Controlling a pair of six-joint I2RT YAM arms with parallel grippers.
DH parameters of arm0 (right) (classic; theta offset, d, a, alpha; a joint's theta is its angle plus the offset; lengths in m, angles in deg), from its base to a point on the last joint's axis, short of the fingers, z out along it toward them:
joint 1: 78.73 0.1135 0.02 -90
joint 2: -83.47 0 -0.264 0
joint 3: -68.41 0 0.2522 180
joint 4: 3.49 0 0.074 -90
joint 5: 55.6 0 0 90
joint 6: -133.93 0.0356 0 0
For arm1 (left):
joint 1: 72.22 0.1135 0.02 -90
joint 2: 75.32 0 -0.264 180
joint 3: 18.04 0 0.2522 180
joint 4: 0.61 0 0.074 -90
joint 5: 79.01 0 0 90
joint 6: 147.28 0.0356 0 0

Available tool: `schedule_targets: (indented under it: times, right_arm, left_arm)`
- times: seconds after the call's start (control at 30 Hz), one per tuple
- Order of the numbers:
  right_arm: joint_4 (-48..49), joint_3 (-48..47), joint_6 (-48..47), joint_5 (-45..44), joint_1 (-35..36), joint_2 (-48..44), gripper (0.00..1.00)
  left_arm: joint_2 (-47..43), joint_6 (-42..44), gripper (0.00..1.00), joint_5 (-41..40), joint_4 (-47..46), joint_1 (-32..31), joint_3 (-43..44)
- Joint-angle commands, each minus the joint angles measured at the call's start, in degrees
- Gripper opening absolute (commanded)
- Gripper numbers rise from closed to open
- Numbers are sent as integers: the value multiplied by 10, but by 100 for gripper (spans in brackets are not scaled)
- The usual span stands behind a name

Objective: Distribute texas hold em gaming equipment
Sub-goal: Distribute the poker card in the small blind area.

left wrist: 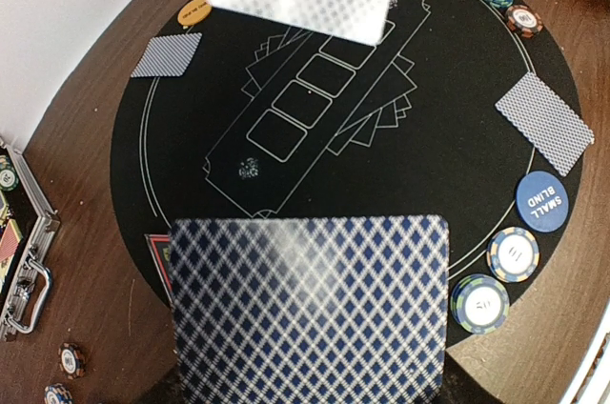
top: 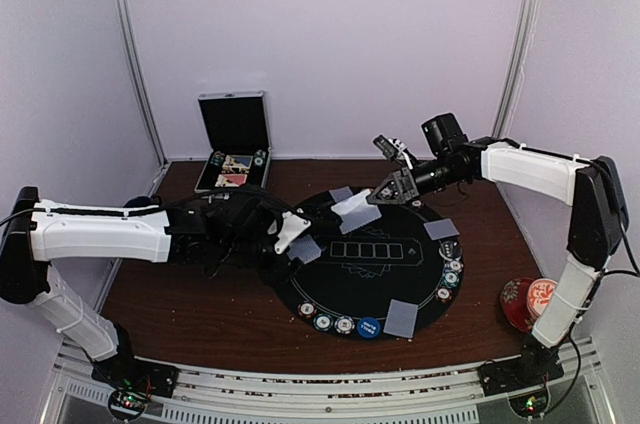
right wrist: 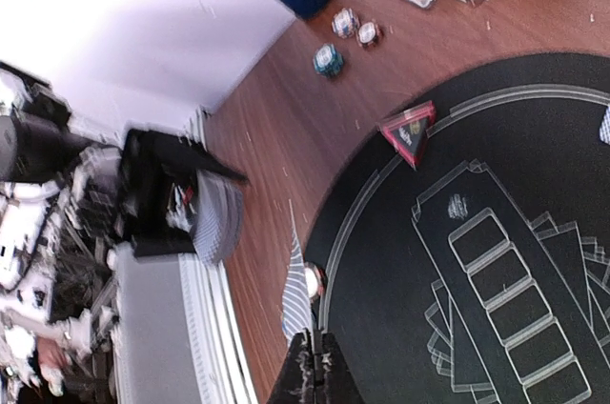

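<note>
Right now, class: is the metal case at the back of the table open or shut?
Open: the metal case has its lid standing upright behind the exposed tray.

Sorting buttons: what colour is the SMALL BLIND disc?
The disc is blue with white lettering; the left wrist view shows it best.

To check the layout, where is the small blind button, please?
In the top view, the small blind button lies on the mat, near edge, between chips and a face-down card.

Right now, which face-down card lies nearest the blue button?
The card at the mat's rim right beside the SMALL BLIND button; the other cards lie farther off around the mat.
</note>
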Motion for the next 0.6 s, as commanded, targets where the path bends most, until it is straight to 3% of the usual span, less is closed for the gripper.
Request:
schedule_targets:
  times: [0.0,0.13,0.37,0.57]
  right_arm:
    - [-242,-32,-218,-40,-3,-15,0]
    - [-380,-32,-351,-88,-4,-14,0]
    - [-463,7,-455,-167,1,-27,0]
    - [-470,49,-495,-218,31,-18,0]
  left_arm:
    - [-5,5,64,5,-15,-2,5]
    - [-8,7,64,5,-15,-2,5]
    - [-10,9,64,3,-15,-2,4]
    - [-12,8,64,2,-16,-2,4]
